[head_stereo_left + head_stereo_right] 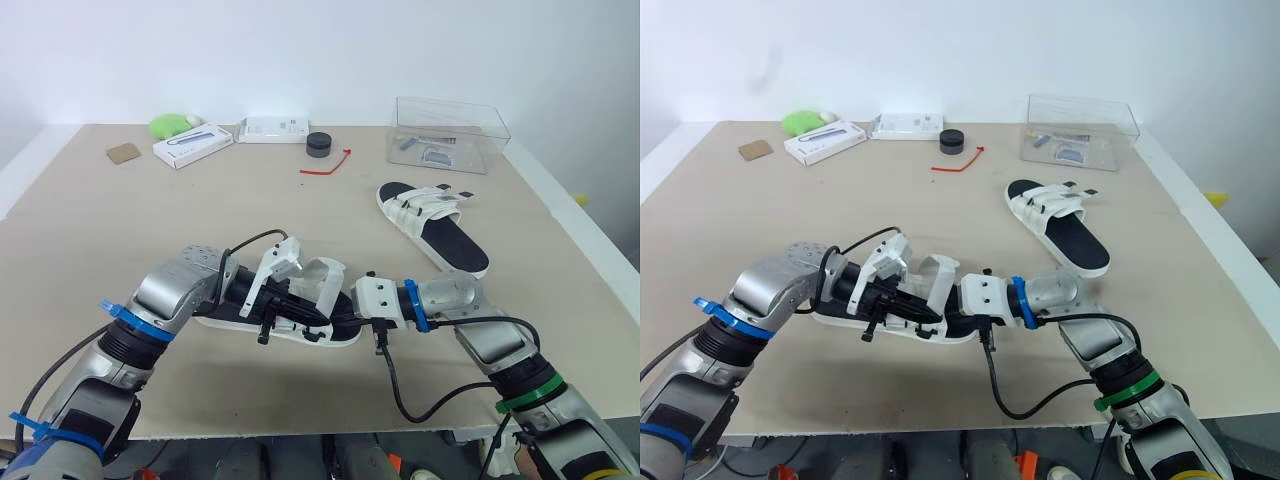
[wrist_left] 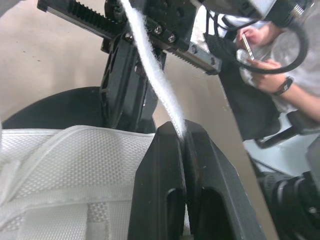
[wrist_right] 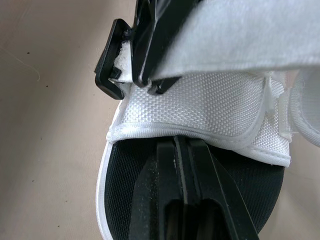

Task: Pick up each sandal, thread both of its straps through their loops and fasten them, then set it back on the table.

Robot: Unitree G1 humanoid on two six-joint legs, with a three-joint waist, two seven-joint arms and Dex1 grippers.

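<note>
Right now, the near sandal [image 1: 318, 290] is lying on the desk [image 1: 120, 230] close to its front edge, between the two arms, with its black footbed facing up. The left pincer [image 2: 183, 131] is clamping the sandal's loose strap [image 2: 150, 65] between its fingertips and holding it raised above the white woven upper. The right pincer [image 3: 176, 144] is resting on the footbed with its fingers pressed together, the tips touching the rim of the upper, just below a black buckle [image 3: 111, 75]. The second sandal [image 1: 432, 225] is lying farther back on the robot's right, well apart from the first, near a clear box [image 1: 450, 132].
</note>
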